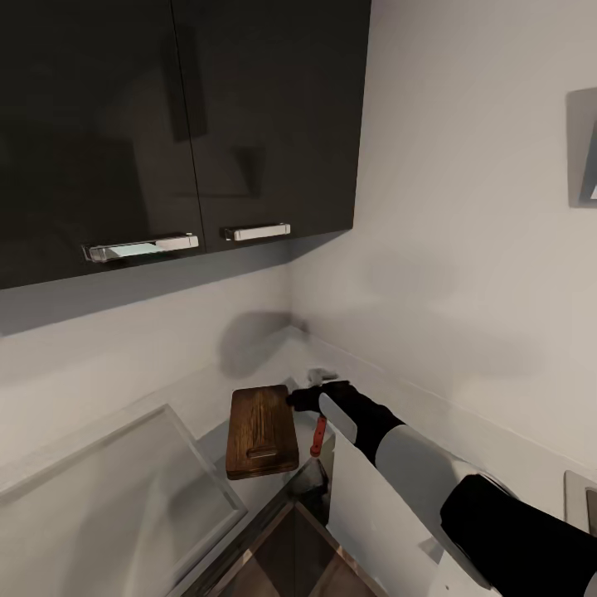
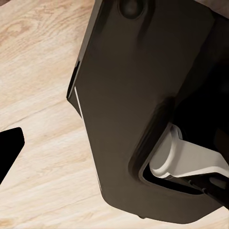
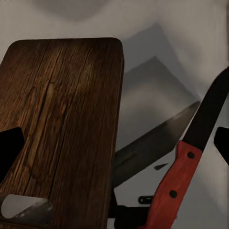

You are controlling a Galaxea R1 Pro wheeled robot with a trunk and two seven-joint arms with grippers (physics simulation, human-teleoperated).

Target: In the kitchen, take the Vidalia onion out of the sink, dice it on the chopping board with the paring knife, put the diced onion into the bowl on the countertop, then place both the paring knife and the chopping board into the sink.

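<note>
The brown wooden chopping board (image 1: 261, 431) (image 3: 62, 114) lies flat on the grey countertop (image 1: 249, 373) just behind the sink (image 1: 286, 539), its handle slot toward me. The paring knife (image 1: 318, 436) (image 3: 177, 183) lies beside the board's right edge, red handle near, dark blade pointing away. My right gripper (image 1: 303, 398) (image 3: 117, 145) hovers open over the gap between board and knife, holding nothing. In the left wrist view one dark fingertip (image 2: 9, 148) of my left gripper shows over pale wooden floor beside my own dark body. The Vidalia onion and the bowl are out of view.
Dark wall cabinets (image 1: 182, 124) with chrome handles hang above the counter. White walls meet in a corner behind the board. A flat steel drainboard (image 1: 108, 497) stretches left of the basin. A grey steel shape (image 3: 152, 143) lies between board and knife.
</note>
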